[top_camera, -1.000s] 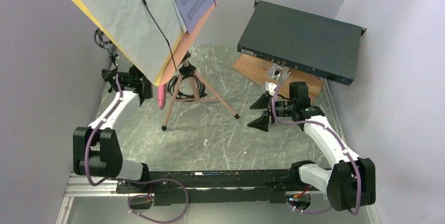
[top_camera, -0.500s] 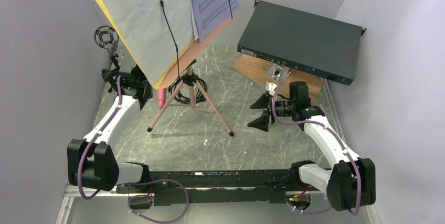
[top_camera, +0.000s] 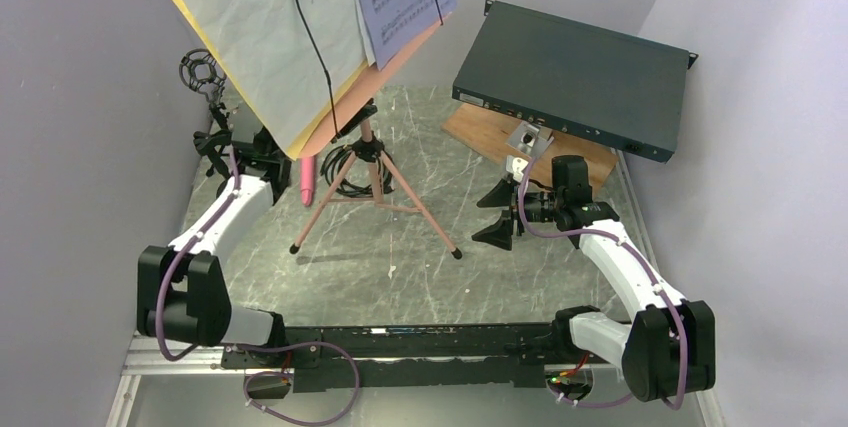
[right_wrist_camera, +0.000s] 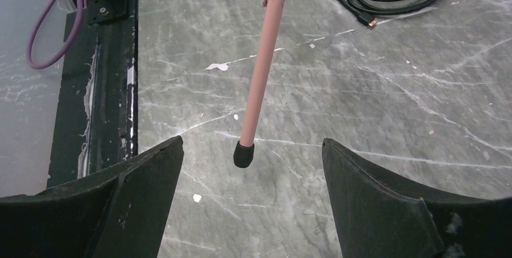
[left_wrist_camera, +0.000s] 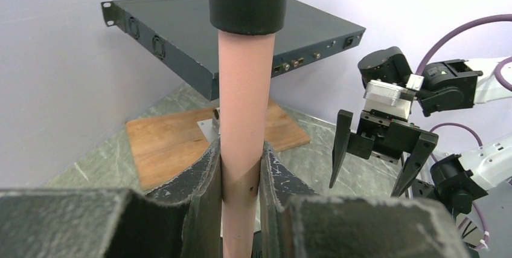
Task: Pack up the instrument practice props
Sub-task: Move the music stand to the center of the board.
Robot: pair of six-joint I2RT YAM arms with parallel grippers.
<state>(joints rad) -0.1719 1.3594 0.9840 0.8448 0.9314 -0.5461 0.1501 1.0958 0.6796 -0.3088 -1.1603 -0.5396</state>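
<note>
Grey veined stone-look worktop; grained wooden board; matt teal metal box; smooth pink tube; scuffed black fingers.

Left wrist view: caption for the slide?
Left hand shut on a black-capped pink tube; open right hand, rack box and board beyond.

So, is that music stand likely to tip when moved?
Probably top-heavy: the music stand carries wide pages high above thin tripod legs, so it may tip easily. The pages look floppy and could slide off. The left hand is shut on a smooth pink tube, which might twist in that grip.
</note>
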